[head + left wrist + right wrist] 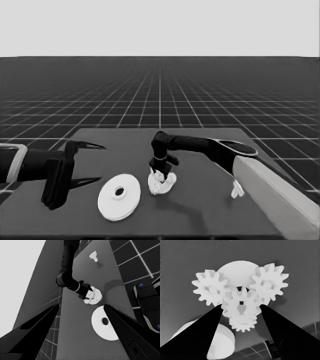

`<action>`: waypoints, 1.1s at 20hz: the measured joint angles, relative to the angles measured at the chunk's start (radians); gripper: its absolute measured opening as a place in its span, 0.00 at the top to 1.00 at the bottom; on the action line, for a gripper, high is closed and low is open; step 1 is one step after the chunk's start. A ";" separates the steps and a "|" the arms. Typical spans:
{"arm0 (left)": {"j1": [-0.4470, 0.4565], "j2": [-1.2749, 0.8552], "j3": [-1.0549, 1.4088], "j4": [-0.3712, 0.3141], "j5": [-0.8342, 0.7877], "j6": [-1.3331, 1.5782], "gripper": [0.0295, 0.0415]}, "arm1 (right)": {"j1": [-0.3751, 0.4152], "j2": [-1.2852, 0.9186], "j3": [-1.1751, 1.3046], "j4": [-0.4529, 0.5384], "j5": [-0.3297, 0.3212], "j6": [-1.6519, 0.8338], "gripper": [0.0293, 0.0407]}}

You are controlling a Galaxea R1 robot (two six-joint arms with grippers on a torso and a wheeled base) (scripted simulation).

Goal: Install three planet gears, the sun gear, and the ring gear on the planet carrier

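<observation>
The planet carrier, the smaller round part (237,268), lies mid-table with three planet gears on it: one (210,290), a second (268,283) and a third (242,325). My right gripper (241,306) stands right over the carrier (167,187), shut on a fourth gear, the sun gear (241,301), at the middle between the other three. The ring gear, the larger round part (112,200), lies flat just left of the carrier and also shows in the left wrist view (98,328). At the table's left end my left gripper (102,163) waits open, holding nothing.
A thin white piece (236,189) lies on the table to the right, beside the right arm's pale forearm (280,195). Dark machinery with blue lights (147,302) shows past the table's edge in the left wrist view.
</observation>
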 joint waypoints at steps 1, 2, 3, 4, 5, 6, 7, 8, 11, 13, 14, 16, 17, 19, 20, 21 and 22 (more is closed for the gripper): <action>0.000 0.000 0.000 0.000 0.000 0.000 0.25 | 0.000 0.000 0.000 0.000 0.000 0.010 0.86; 0.000 0.000 0.000 0.000 0.000 0.000 0.25 | 0.000 0.000 0.000 0.000 0.000 0.021 0.86; 0.000 0.000 0.000 0.000 0.000 0.000 0.25 | 0.000 0.000 0.000 0.000 0.000 0.031 0.86; 0.000 0.000 0.000 0.000 0.000 0.000 0.25 | 0.000 0.000 0.000 0.000 0.000 0.042 0.86; 0.000 0.000 0.000 0.000 0.000 0.000 0.25 | 0.000 0.000 0.000 0.000 0.000 0.052 0.86; 0.000 0.000 0.000 0.000 0.000 0.000 0.25 | 0.000 0.000 0.000 0.000 0.000 0.063 0.86; 0.000 0.000 0.000 0.000 0.000 0.000 0.25 | 0.000 0.000 0.000 0.000 0.000 0.073 0.86; 0.000 0.000 0.000 0.000 0.000 0.000 0.25 | 0.000 0.000 0.000 0.000 0.000 0.084 0.86; 0.000 0.000 0.000 0.000 0.000 0.000 0.25 | 0.000 0.000 0.000 0.000 0.000 0.115 0.86; 0.000 0.000 0.000 0.000 0.000 0.000 0.25 | 0.000 0.000 0.000 0.000 0.000 0.136 0.86; 0.000 0.000 0.000 0.000 0.000 0.000 0.25 | 0.000 0.000 0.000 0.000 0.000 0.147 0.86; 0.000 0.000 0.000 0.000 0.000 0.000 0.25 | 0.000 0.000 0.000 0.000 0.000 0.168 0.86; 0.000 0.000 0.000 0.000 0.000 0.000 0.25 | 0.000 0.000 0.000 0.000 0.000 0.178 0.86; 0.000 0.000 0.000 0.000 0.000 0.000 0.25 | 0.000 0.000 0.000 0.000 0.000 0.199 0.86; 0.000 0.000 0.000 0.000 0.000 0.000 0.25 | 0.000 0.000 0.000 0.000 0.000 0.209 0.86; 0.000 0.000 0.000 0.000 0.000 0.000 0.25 | 0.000 0.000 0.000 0.000 0.000 0.220 0.86; 0.000 0.000 0.000 0.000 0.000 0.000 0.25 | 0.000 0.000 0.000 0.000 0.000 0.230 0.86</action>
